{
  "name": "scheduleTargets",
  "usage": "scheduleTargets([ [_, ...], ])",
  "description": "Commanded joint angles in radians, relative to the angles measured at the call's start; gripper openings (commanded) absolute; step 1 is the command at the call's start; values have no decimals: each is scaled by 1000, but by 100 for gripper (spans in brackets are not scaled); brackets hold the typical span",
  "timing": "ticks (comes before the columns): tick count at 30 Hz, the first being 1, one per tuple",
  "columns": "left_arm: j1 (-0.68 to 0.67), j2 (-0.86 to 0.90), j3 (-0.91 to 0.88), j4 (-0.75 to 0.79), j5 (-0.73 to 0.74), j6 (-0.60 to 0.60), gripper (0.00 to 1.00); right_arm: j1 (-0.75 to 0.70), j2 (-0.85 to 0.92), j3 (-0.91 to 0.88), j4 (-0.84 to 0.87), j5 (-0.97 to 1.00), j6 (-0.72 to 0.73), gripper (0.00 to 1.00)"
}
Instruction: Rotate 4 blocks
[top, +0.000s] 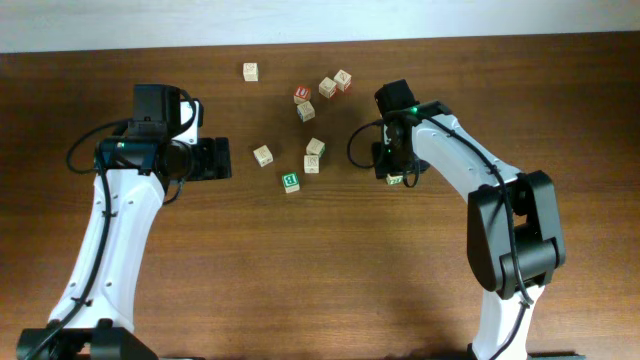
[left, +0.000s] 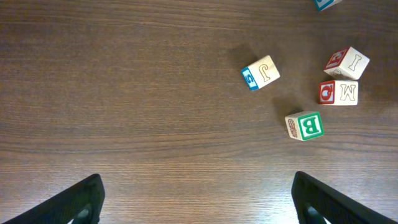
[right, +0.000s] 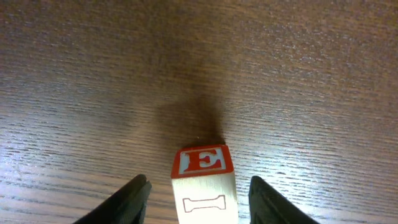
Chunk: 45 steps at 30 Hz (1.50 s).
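Note:
Several pale-wood letter blocks lie on the dark table. My right gripper (top: 397, 176) (right: 199, 182) stands over one block (right: 204, 186) with a red "E" face. Its jaws straddle the block, open, with a gap showing on each side. In the overhead view this block (top: 395, 179) peeks out under the fingers. My left gripper (top: 216, 158) (left: 199, 202) is open wide over bare wood, left of the "J" block (left: 260, 72) (top: 263, 155). The green "B" block (left: 304, 126) (top: 291, 182), "M" block (left: 339, 93) (top: 311, 163) and "I" block (left: 347, 63) (top: 315, 147) sit beyond it.
Further back lie a cube with a red top (top: 302, 94), three more cubes (top: 327, 87) (top: 343, 80) (top: 306, 111) close around it, and a lone cube (top: 250, 71) near the table's far edge. The right arm (top: 470, 170) reaches in from the right.

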Motion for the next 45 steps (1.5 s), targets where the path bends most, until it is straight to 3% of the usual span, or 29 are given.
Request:
scheduleTargets([
  [1,-1,5,20,2,-13,-9,100,-2,10,10,2,20,13,47],
  [12,-1,5,20,2,-12,-9,99,-2,12,4,-16,19,13,44],
  [19,-1,5,20,2,-9,-9,99,-2,12,-9,-21,17,34,27],
  [21,-1,5,20,2,-9,-9,99,-2,12,-9,-36,-4,43,26],
  [30,-1,5,20,2,-8,-9,99,5,12,-9,-140,-261,88,25],
  [38,-2,5,20,2,18,-9,99,81,12,-9,-197,-266,88,26],
  [45,-2,5,20,3,18,-9,100,97,12,21,-220,-255,108,40],
])
